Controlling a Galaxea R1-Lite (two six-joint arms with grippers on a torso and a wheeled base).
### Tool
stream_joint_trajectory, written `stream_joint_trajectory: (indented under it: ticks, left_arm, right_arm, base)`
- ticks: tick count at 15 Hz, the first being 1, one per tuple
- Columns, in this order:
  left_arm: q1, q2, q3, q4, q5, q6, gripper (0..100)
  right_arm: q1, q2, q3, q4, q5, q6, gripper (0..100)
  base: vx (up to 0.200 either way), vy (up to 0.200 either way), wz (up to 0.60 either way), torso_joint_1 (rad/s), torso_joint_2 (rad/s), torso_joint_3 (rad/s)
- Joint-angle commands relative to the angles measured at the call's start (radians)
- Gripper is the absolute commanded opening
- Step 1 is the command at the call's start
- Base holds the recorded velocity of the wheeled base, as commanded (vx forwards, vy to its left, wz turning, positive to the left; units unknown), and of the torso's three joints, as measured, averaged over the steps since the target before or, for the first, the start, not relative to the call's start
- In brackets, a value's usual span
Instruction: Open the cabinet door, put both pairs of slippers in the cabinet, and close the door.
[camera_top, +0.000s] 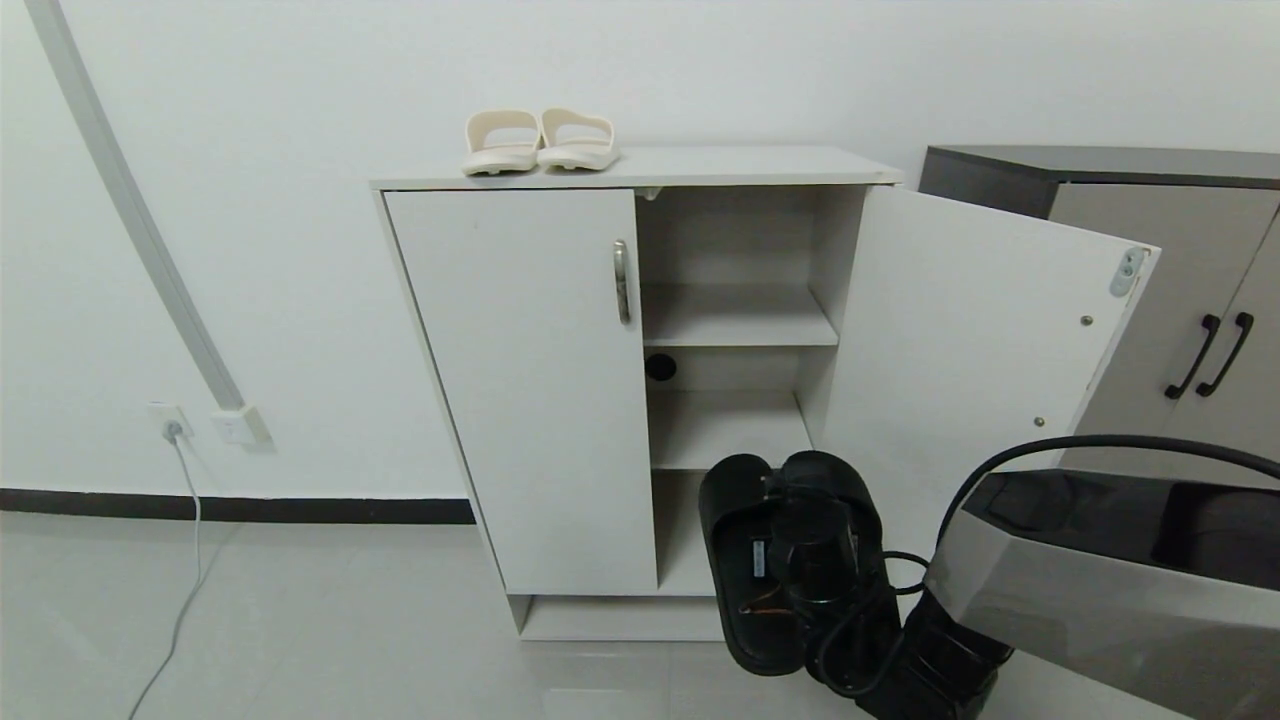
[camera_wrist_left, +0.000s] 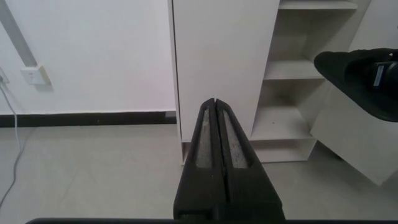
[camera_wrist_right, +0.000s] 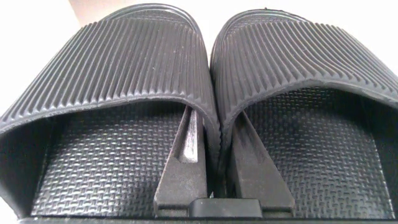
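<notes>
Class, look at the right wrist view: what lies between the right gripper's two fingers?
The right gripper clamps the adjoining strap sides of the two black slippers, one finger inside each, seen in the right wrist view.

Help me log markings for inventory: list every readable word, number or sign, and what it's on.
A small white label on the black slippers: too small to read.
The cabinet and cream slippers: no print visible.
Nothing else is legible.
</notes>
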Motion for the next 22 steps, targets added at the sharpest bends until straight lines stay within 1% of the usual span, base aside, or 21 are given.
stream_joint_trajectory:
  ticks: [1,6,16,19,22]
  left_arm:
    - [0.000,0.001,0.000,0.000,0.000,0.000,0]
    - [0.000,0.001,0.000,0.000,0.002,0.000,0]
    - [0.000,0.001,0.000,0.000,0.002,0.000,0]
    - [0.000,0.001,0.000,0.000,0.002,0.000,0]
    - [0.000,0.001,0.000,0.000,0.002,0.000,0]
  right_arm:
    - [-0.019,-0.007,0.002,0.000,-0.001,-0.003,0]
    - [-0.061,-0.006,0.000,0.001,-0.001,-0.016,0]
    - [-0.111,-0.006,-0.009,0.004,0.005,-0.037,0]
    - [-0.108,-0.006,-0.009,-0.002,0.005,-0.037,0]
    - [-0.059,-0.010,-0.012,-0.028,0.011,-0.035,0]
  base:
    - [0.000,0.000,0.00,0.000,0.00,0.000]
    - [0.000,0.000,0.00,0.000,0.00,0.000]
    - [0.000,0.000,0.00,0.000,0.00,0.000]
    - [0.000,0.000,0.00,0.000,0.00,0.000]
    - [0.000,0.000,0.00,0.000,0.00,0.000]
